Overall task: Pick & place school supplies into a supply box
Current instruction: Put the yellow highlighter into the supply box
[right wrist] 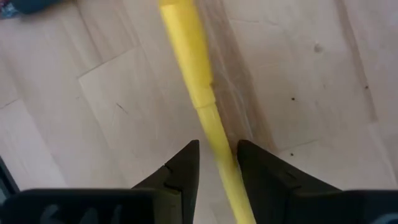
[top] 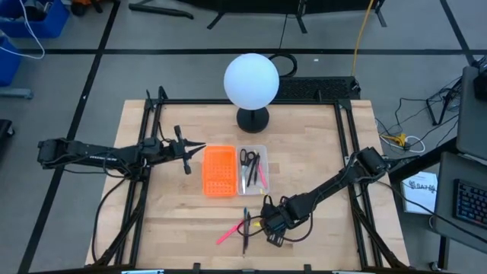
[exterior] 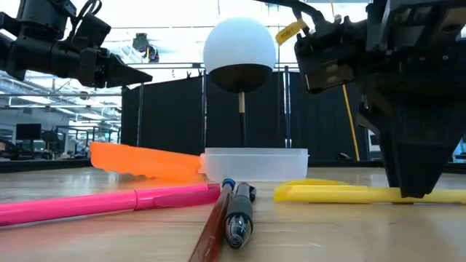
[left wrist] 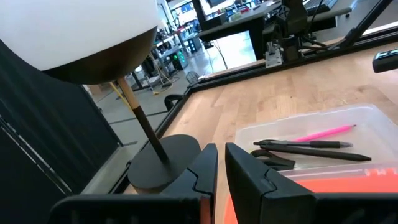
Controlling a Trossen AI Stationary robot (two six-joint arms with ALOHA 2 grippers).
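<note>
A yellow pen (right wrist: 193, 68) lies flat on the table near its front edge. My right gripper (right wrist: 217, 149) points steeply down over it, open, with one finger on either side of the pen's shaft; whether they touch it I cannot tell. The clear supply box (top: 264, 148) stands mid-table and holds black scissors (top: 247, 158) and some pens. A pink pen (top: 227, 234) and dark pens (top: 245, 232) lie on the table left of my right gripper (top: 268, 224). My left gripper (left wrist: 221, 168) hovers level, left of the box, with a narrow gap and nothing in it.
An orange perforated piece (top: 219, 171) lies against the box's left side. A lamp with a white globe (top: 251, 80) stands on a dark base (top: 253, 119) behind the box. Bare wood lies to the front right and far left of the table.
</note>
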